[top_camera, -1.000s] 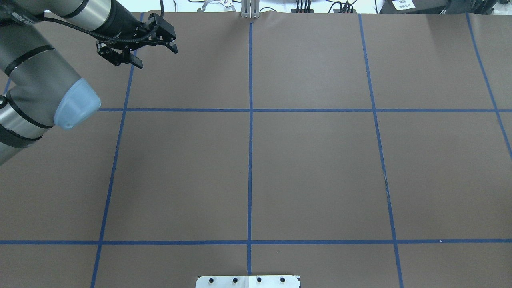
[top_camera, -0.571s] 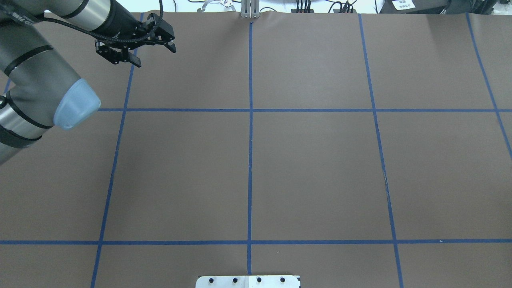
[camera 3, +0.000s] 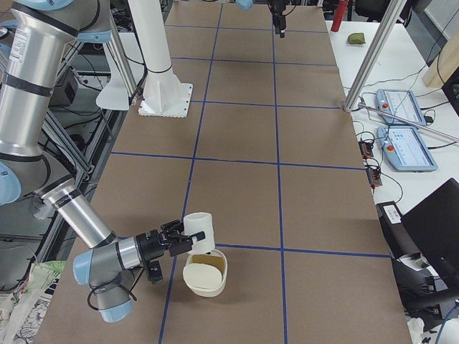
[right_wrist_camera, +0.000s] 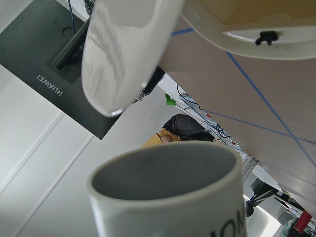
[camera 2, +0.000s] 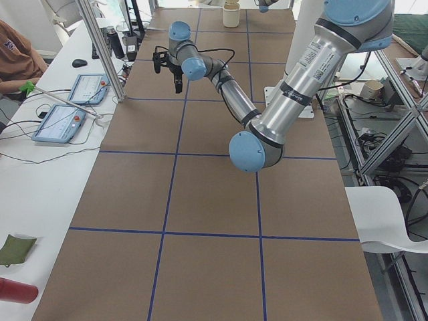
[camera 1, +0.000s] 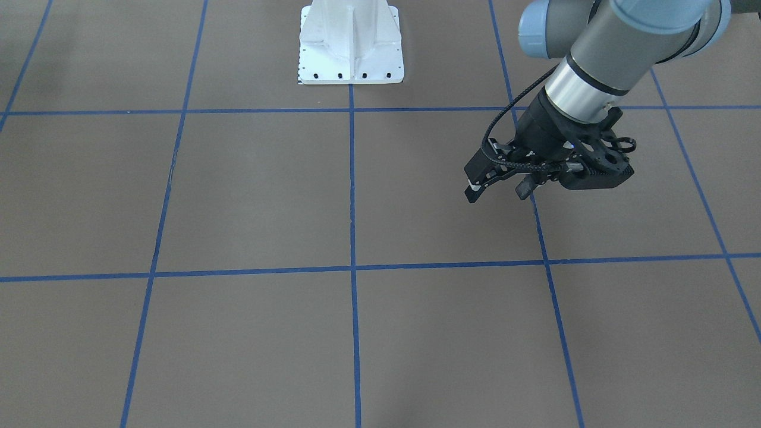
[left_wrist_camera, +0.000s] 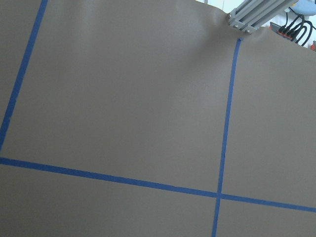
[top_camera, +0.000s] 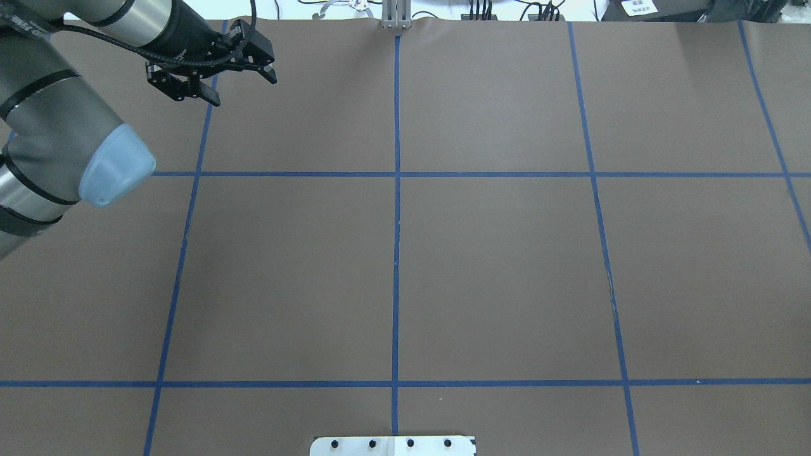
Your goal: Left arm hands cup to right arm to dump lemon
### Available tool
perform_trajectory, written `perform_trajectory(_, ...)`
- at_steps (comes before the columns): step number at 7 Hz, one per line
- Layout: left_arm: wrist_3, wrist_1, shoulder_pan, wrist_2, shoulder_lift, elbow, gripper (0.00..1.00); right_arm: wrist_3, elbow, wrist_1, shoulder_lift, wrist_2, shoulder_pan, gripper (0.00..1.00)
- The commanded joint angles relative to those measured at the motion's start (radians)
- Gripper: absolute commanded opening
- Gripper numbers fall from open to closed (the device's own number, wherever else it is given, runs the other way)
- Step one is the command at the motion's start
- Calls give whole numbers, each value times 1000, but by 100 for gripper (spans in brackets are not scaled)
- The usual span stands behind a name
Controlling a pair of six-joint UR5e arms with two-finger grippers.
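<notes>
The small white cylindrical mug with a greyish inside, the cup (camera 3: 199, 231), is seen at the tip of the right gripper (camera 3: 184, 239). It is raised off the brown paper-covered table (top_camera: 494, 266), which is marked into squares by blue tape lines (top_camera: 396, 253). The cup is positioned directly above a round cream-coloured bowl (camera 3: 215, 288), which is set on the table near the end on the robot's right. In the right wrist view the cup's rim and grey inside are shown close up. Its mouth is turned towards the side of that view where the bowl and the table lie, and dark letters are seen on its wall. The right claw is clenched on the cup, though its fingers are shown only small in a side view. The lemon cannot be made out in any view.

The black two-finger left gripper (top_camera: 242, 88) is seen released, its jaws spread wide and empty. It is poised above a blue tape line over the far left part of the table, well apart from the cup. Brown paper, crossed tape lines, the foot of an aluminium post (left_wrist_camera: 252, 15) and some cables are shown by the left wrist camera. A white base plate (camera 1: 351, 65) is seen at the robot's side of the table.
</notes>
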Motion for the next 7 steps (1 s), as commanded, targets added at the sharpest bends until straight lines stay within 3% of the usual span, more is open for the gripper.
perform_trajectory(1, 0, 2, 1, 0, 0, -3, 100, 7, 5, 1, 1, 6, 0, 29)
perform_trajectory(7, 0, 3, 1, 0, 0, -4, 100, -535, 28, 7, 33, 16, 0, 28)
